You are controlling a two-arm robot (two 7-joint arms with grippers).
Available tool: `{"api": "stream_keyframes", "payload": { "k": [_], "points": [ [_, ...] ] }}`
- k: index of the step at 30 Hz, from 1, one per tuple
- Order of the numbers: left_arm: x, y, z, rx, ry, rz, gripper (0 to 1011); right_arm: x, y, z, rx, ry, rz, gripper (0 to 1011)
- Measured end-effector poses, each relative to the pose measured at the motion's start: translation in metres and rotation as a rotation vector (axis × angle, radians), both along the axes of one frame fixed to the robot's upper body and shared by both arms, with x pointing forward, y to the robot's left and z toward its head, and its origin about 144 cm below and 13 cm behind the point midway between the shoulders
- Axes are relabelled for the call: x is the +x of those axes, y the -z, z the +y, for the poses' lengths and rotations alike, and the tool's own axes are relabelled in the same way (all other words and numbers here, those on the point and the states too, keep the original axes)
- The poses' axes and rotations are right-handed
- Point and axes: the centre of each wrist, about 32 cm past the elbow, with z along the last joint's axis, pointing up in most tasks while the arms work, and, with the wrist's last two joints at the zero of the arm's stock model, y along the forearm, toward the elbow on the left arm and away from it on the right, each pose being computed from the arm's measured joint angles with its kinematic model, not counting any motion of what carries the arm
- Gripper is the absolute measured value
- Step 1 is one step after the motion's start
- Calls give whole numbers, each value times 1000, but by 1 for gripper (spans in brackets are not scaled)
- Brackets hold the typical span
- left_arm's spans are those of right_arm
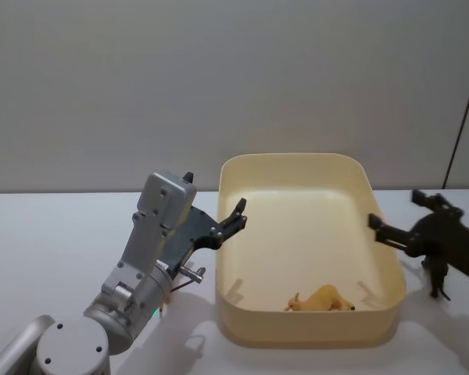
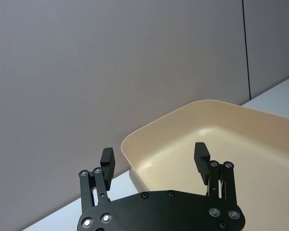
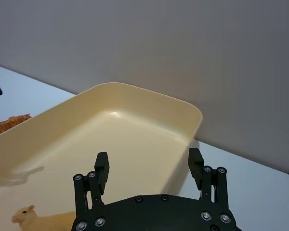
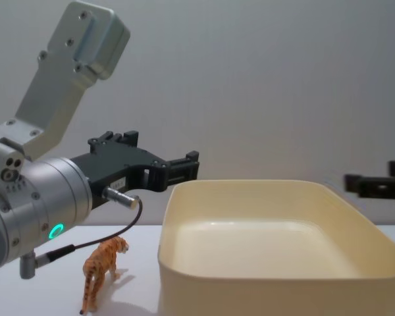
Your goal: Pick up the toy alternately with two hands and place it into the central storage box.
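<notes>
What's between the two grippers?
In the head view, the storage box, holding a tan toy animal, sits between the open left gripper and open right gripper.

storage box [image 1: 305,328] smooth semi-gloss plastic; left hand [image 2: 154,155] matt black; arm [image 4: 33,197] brushed metal

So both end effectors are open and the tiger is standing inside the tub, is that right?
Not quite. The left end effector and the right end effector are both open, but the tiger stands on the table outside the tub, beside its left wall. The chest view shows this.
</notes>
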Motion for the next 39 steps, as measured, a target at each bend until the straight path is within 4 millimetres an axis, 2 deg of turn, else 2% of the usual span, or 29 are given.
{"api": "stream_keyframes", "payload": {
  "k": [6,12,19,29,39],
  "points": [
    [0,0,0,0,0,0,1002,-15,-1,-20,8,68,-8,1001],
    [0,0,0,0,0,0,1002,-39,-1,-44,5,156,1,1001],
    [0,0,0,0,0,0,1002,-53,3,-58,-5,215,35,1001],
    [0,0,0,0,0,0,1002,-58,10,-62,-20,226,90,1001],
    [0,0,0,0,0,0,1001,-47,24,-52,-33,206,140,1001]
  ]
}}
